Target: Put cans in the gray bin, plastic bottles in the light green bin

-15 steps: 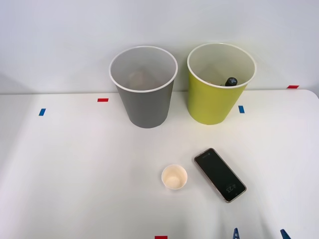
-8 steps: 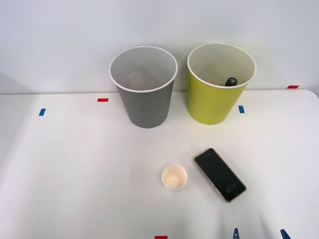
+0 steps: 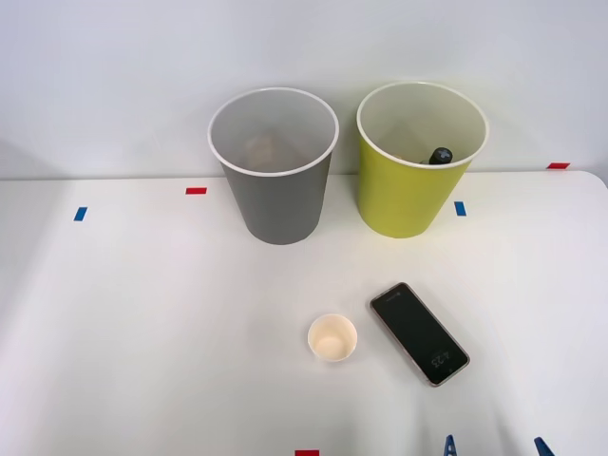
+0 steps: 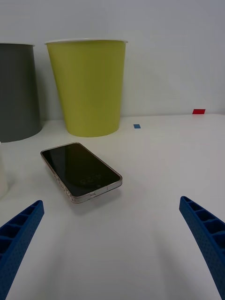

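Gray bin (image 3: 274, 180), left; green bin (image 3: 418, 176), right, holding one black-capped bottle (image 3: 442, 155). Phone (image 3: 419, 332) and paper cup (image 3: 332, 337) nearer (neither sortable). Gripper (image 4: 112, 243) wide open, empty. Sorting looks finished.

White tabletop (image 3: 142, 332) with small red (image 3: 196, 191) and blue tape marks (image 3: 80, 214). Gray bin (image 3: 277, 204) with white rim and pale inside. Light green bin (image 3: 404, 195), a yellow-green lime, also with white rim and pale inside; a black cap (image 3: 441, 155) shows within it. Small white paper cup (image 3: 332, 338) with a cream inside. Phone (image 3: 419, 332) with black screen, pale digits and a light, clear-looking edge. Pincer (image 4: 112, 234) with blue, ribbed fingers (image 4: 18, 234). Wall behind pale gray-white.
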Robot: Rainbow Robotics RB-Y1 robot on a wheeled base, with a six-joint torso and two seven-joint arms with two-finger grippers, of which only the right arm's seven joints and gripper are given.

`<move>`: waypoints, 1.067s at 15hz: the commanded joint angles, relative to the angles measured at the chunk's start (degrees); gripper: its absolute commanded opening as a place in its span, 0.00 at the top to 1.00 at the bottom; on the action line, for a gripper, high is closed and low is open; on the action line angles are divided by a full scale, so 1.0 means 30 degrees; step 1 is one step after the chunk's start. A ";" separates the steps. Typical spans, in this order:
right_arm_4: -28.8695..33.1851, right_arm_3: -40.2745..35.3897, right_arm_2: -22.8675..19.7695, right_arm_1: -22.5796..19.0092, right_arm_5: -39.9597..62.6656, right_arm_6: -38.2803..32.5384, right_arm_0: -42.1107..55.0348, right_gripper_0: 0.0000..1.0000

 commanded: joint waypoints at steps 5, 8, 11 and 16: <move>-0.0001 0.0000 0.0000 0.0000 0.0002 0.0001 0.0000 0.00; -0.0001 0.0000 0.0000 0.0000 0.0002 0.0001 0.0000 0.00; -0.0001 0.0000 0.0000 0.0000 0.0002 0.0001 0.0000 0.00; -0.0001 0.0000 0.0000 0.0000 0.0002 0.0001 0.0000 0.00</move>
